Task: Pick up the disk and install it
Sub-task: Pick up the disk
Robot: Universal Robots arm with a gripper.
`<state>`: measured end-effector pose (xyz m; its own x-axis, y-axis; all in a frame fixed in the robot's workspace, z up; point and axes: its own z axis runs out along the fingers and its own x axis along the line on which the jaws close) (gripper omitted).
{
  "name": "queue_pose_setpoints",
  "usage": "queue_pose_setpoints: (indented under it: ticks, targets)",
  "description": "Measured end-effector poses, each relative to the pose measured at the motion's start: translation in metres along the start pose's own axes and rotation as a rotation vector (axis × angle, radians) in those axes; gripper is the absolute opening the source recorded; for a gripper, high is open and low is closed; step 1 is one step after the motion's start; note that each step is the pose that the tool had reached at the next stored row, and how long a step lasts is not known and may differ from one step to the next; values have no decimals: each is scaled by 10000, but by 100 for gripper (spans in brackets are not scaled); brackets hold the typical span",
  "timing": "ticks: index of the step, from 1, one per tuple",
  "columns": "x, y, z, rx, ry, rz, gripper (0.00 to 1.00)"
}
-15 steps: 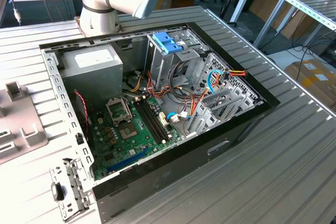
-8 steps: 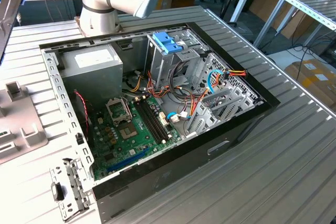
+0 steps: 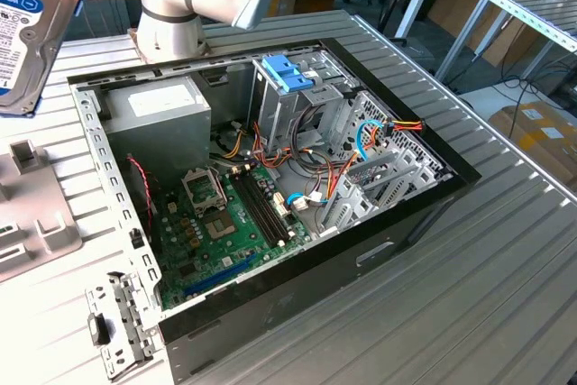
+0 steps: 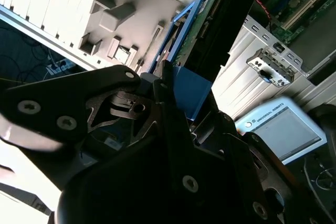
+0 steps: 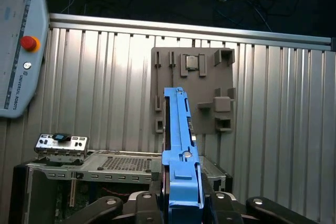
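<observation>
Exterior view: disk [image 3: 34, 29] aloft at the exterior view's left, well apart from the open computer case [image 3: 270, 223] on the bench [image 3: 505, 295].
First wrist view: tool [image 5: 181, 203] closed on the disk, edge-on.
Second wrist view: grip looks firm.
Judgement: pick-up done, install not yet; it calls for lining the rails up with the drive cage [image 3: 297, 105].

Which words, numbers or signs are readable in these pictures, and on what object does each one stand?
Disk: a white label with blue and black print, too small to read.
Pendant: small lettering on its face, reading "UNIVERSAL ROBOTS".
Grey box: a pale label, too small to read.
The pendant's text can be quoted safely.
</observation>
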<state>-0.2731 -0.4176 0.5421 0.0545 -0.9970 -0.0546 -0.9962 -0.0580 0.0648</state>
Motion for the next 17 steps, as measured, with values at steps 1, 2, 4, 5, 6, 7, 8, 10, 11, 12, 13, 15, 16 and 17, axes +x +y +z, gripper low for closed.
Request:
queue_pose_setpoints:
  ticks: [1,2,4,5,6,7,8,10,11,12,13,15,16,17]
  targets:
    - [22,-20,-2,-1,0,1,37]
    - [36,-30,-2,-1,-1,1,37]
    - [74,-53,-5,-2,-1,1,37]
    - [95,-65,-6,-3,-1,1,37]
    - [109,-73,-7,-3,0,1,37]
    - [123,-80,-7,-3,-1,1,37]
    - [135,-86,-8,-4,0,1,37]
    - [161,-102,-10,-4,-1,1,37]
    - [177,-110,-10,-5,-1,1,37]
    - [194,-118,-11,-4,-1,1,37]
    - [215,-129,-12,-5,-1,1,37]
    - [235,-141,-13,-5,-1,1,37]
    - [255,-151,-14,-4,-1,1,37]
    - [288,-170,-15,-4,-1,1,37]
